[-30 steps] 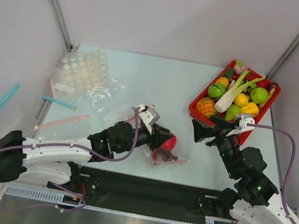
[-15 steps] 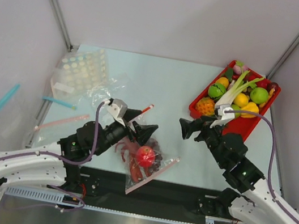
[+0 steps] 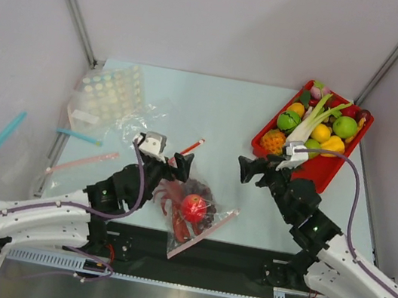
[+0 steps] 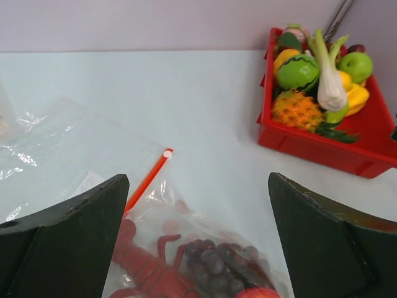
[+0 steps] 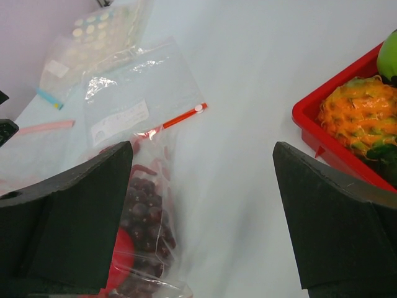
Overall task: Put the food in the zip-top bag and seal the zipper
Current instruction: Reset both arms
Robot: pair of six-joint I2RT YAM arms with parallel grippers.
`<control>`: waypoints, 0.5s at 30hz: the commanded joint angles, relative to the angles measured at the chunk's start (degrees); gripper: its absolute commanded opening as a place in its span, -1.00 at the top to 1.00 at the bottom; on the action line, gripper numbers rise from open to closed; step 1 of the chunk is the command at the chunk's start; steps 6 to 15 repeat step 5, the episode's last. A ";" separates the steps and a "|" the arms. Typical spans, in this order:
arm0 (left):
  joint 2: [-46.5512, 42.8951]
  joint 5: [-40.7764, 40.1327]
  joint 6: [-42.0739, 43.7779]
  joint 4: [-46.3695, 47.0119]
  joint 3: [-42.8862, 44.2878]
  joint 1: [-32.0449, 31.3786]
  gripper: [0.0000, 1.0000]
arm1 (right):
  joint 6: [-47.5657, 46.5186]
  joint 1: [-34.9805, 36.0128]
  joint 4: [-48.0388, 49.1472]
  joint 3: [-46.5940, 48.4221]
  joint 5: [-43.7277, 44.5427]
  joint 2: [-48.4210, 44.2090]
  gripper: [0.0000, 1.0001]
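Clear zip-top bag [image 3: 213,222] lies on the tabletop [image 3: 227,115] holding crayfish [image 3: 176,225], red fruit [image 3: 194,208] and grapes [image 3: 205,194]; left claw [image 4: 197,180] and right claw [image 5: 201,149] hover nearby, fingers spread apart, empty.

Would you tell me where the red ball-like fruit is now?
In the top view, the red fruit lies inside the zip-top bag, front centre, beside the grape bunch.

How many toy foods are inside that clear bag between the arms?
3, all in the bag: red crayfish at its left, red ball fruit in the middle, dark grapes just beyond. Others could hide underneath.
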 commanded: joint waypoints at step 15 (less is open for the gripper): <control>3.50 -2.37 1.28 -1.00 3.14 0.34 -1.00 | -0.95 -1.54 4.87 0.23 -1.15 3.34 -1.00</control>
